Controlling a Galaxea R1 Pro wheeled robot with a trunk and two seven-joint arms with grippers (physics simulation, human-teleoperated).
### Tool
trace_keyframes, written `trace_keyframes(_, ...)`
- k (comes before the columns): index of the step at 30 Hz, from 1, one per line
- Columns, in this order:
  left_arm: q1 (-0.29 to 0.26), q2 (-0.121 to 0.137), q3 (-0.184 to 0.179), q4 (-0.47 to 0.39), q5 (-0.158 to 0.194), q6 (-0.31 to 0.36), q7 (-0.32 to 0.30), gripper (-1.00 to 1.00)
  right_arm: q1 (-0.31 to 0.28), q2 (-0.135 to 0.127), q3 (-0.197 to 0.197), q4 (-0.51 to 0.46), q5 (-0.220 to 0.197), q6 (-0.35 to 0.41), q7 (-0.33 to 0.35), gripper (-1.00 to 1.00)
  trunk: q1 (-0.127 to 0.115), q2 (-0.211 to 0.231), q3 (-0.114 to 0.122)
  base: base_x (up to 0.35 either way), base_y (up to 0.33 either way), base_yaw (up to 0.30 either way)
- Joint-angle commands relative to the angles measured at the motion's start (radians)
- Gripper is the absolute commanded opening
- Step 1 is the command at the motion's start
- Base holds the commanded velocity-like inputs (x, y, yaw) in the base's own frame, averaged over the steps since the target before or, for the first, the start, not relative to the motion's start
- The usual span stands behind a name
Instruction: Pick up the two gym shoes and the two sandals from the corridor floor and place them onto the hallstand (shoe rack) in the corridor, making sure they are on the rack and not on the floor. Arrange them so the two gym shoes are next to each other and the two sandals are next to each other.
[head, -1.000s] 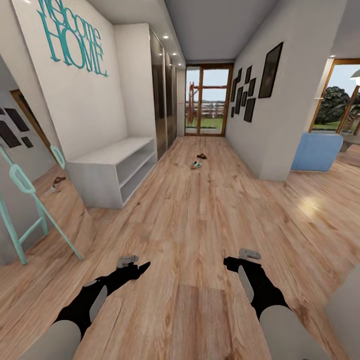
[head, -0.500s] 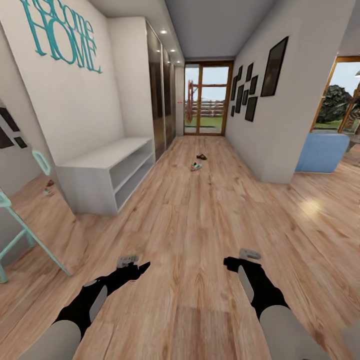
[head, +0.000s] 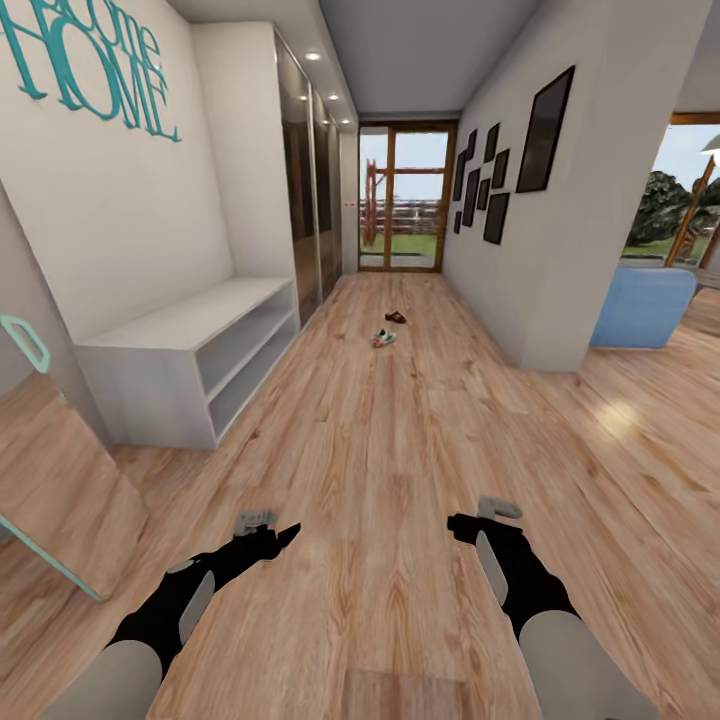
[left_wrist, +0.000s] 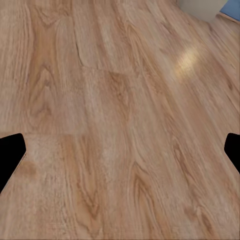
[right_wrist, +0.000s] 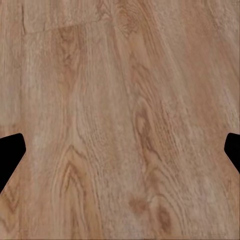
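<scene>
While both wrist views show wood-grain corridor floor (left_wrist: 120, 100) between spread jaws, the head view adds hallstand (head: 190, 365), gym shoe (head: 382, 339), sandal (head: 396, 317).

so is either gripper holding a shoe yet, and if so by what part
Nothing is held. The left gripper and right gripper are both open over bare floor; the shoes lie far down the corridor.

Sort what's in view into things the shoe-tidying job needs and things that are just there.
For the job:
- gym shoe on the corridor floor
- sandal just beyond it
- hallstand, bench and shelves bare
- left gripper and right gripper, both open, holding nothing

Just there:
- leaning mirror
- blue armchair
- wall pictures
- glass door
</scene>
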Motion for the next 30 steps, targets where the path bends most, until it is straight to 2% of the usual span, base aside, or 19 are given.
trace_keyframes(1,0.000,0.000,0.002,0.000,0.010,0.009,-0.005,1.00,0.000,0.001,-0.003,-0.002,-0.001,0.005,-0.002,1.00,0.000,0.000,-0.001,0.347,0.000,-0.001)
trace_keyframes(30,0.000,0.001,0.003,0.000,0.011,0.011,-0.007,1.00,-0.001,0.001,-0.003,-0.002,-0.001,0.005,-0.003,1.00,0.000,0.000,-0.001,0.347,0.000,0.000)
